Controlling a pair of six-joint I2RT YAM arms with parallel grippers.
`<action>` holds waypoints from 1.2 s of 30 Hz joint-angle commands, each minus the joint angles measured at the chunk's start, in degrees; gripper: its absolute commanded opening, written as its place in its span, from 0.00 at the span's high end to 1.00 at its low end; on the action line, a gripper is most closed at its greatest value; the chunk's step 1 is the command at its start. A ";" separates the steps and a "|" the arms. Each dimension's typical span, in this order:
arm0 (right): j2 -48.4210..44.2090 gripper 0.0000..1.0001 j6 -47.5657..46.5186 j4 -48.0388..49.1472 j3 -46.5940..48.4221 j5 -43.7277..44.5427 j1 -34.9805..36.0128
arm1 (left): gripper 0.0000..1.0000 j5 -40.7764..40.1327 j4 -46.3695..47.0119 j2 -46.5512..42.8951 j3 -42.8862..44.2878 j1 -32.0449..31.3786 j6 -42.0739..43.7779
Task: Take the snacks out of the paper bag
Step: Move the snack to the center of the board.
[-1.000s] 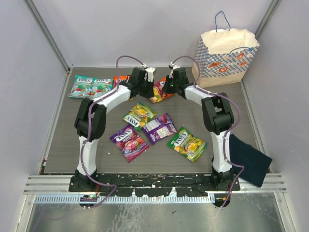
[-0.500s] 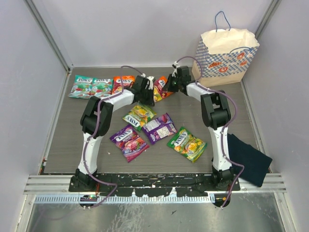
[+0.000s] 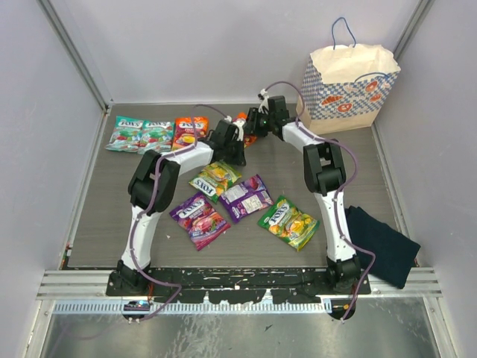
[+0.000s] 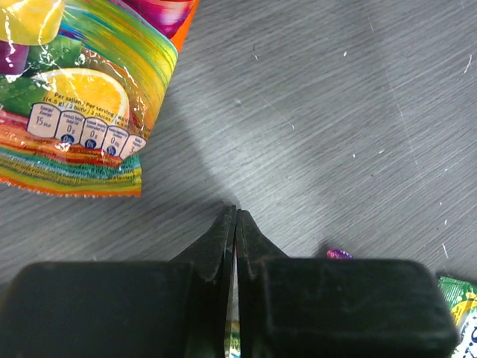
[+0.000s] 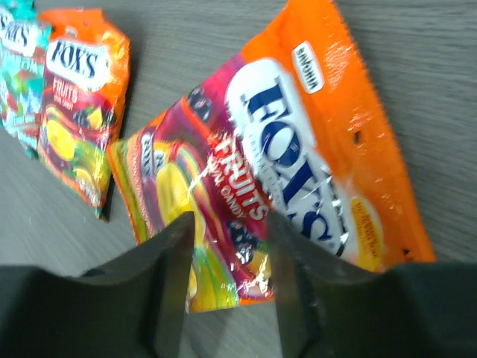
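Letting go of the orange packet [image 5: 313, 149]
The right hand [image 5: 227, 231] is half-open over it on the counter [image 3: 104, 194], paper bag [image 3: 349, 82] off right; I'd lift straight up. The left hand [image 4: 236, 218] is pinched shut, empty.

Back right: paper bag [image 3: 346, 82] fills corner.
Centre: four packets [image 3: 246, 198] lie btw. arms.
Back mid: left arm [image 3: 160, 168] + right arm [image 3: 322, 164] close the way.
Left front: table [image 3: 100, 216] bare, room to pass.
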 commanded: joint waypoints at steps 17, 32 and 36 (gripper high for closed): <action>-48.55 0.28 9.91 25.76 -48.11 0.15 -10.46 | 0.01 -11.54 -7.05 1.11 16.38 3.31 29.05; -58.07 0.27 7.29 28.08 -61.37 -0.77 -11.90 | 0.02 -4.24 -14.27 11.51 28.88 3.29 32.93; -59.04 0.27 8.14 28.77 -62.21 -1.52 -12.37 | 0.02 -4.09 -18.32 11.91 29.79 3.31 28.32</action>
